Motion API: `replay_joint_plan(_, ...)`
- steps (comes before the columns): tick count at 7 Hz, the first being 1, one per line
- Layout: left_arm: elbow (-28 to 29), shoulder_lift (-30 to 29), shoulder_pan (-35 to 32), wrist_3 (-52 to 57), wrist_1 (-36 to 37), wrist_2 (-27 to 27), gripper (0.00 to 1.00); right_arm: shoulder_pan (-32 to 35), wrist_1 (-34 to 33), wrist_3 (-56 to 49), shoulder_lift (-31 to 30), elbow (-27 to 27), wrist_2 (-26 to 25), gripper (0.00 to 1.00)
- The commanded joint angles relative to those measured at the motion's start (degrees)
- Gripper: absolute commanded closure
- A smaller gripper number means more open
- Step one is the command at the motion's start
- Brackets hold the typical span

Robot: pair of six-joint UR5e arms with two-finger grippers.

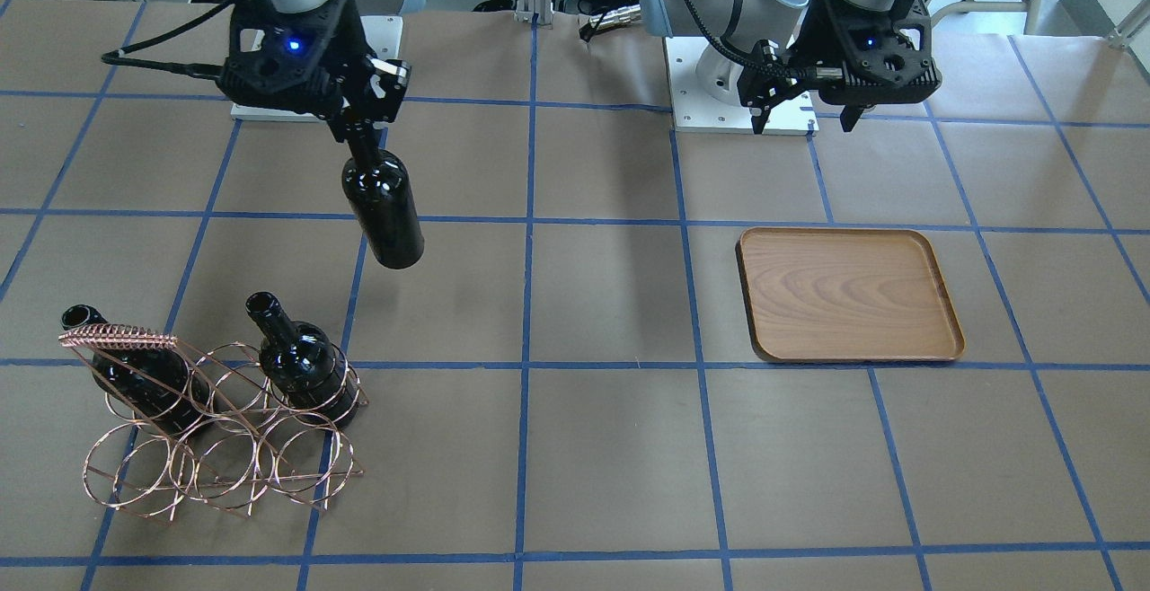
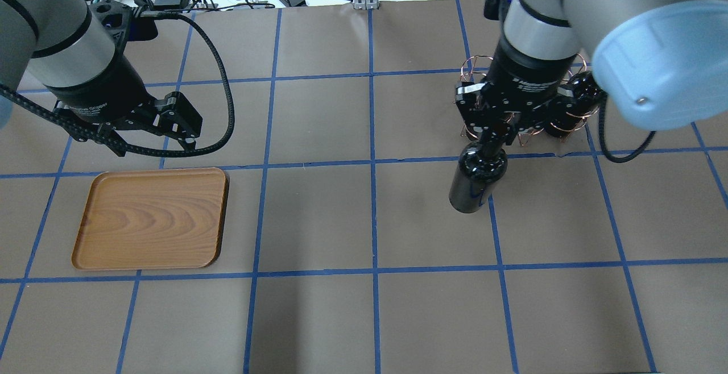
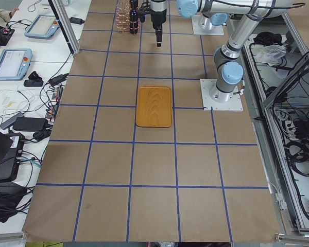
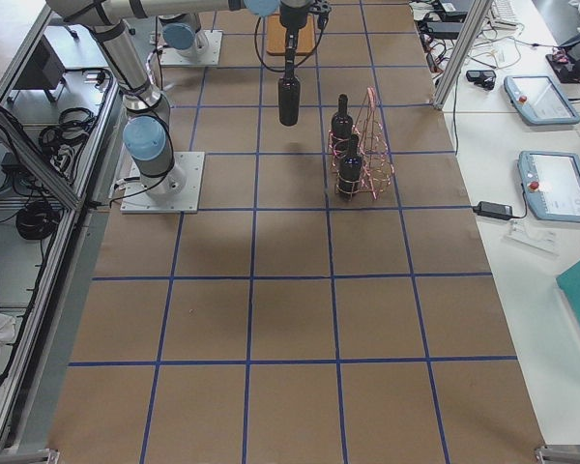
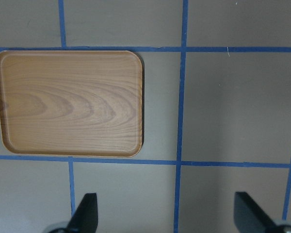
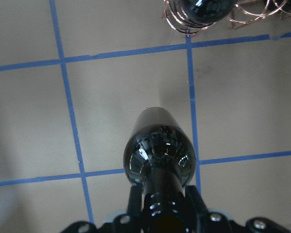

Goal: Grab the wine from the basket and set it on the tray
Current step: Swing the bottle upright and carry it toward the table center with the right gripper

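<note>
Starting at the left of the overhead view, the left end effector (image 5: 165, 196) hangs above the brown surface (image 2: 318, 220) near the far edge of the wooden tray (image 2: 151, 217), its two fingers spread wide apart. The tray lies flat on the surface, long side running left to right, across a line of the blue tape grid (image 2: 372, 163).

Well to the right, the right end effector (image 2: 493, 135) points downward and is clamped on the narrow neck of a dark glass wine bottle (image 2: 476, 183). The bottle hangs below the fingers with its neck up and its base toward the surface. From the right-hand side view it appears to hang clear of the surface, though the gap is hard to judge. It is well apart from the tray.

Just beyond it, partly hidden by the right arm, stands the copper wire basket (image 1: 216, 447). Two more dark bottles (image 1: 301, 366) rest tilted in its loops, one at either end, with their necks poking out above the wire.
</note>
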Motion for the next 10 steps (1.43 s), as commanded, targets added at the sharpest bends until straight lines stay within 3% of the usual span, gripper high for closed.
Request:
replay_joint_plan(1,0.00,0.00,0.00,0.05,0.07,-0.03,0.00,5.00,-2.82,9.25,4.73,-3.29,2.21,0.93)
replay_joint_plan(3,0.00,0.00,0.00,0.05,0.07,0.06,0.00,10.88,-3.88,13.06,11.50,-9.44,1.00,0.93)
replay_joint_plan(7,0.00,0.09,0.09,0.04,0.07,0.15,0.00,17.21,-8.18,21.41,16.43,-9.99,0.83,0.93)
replay_joint_plan(9,0.17,0.18,0.70,0.14,0.41,0.06,0.00,17.33,-11.43,21.96,18.11,-11.04,0.55,0.93)
replay_joint_plan(10,0.09,0.00,0.62,0.05,0.51,-0.03,0.00,17.15,-11.70,21.69,19.25,-11.74,-1.88,0.92)
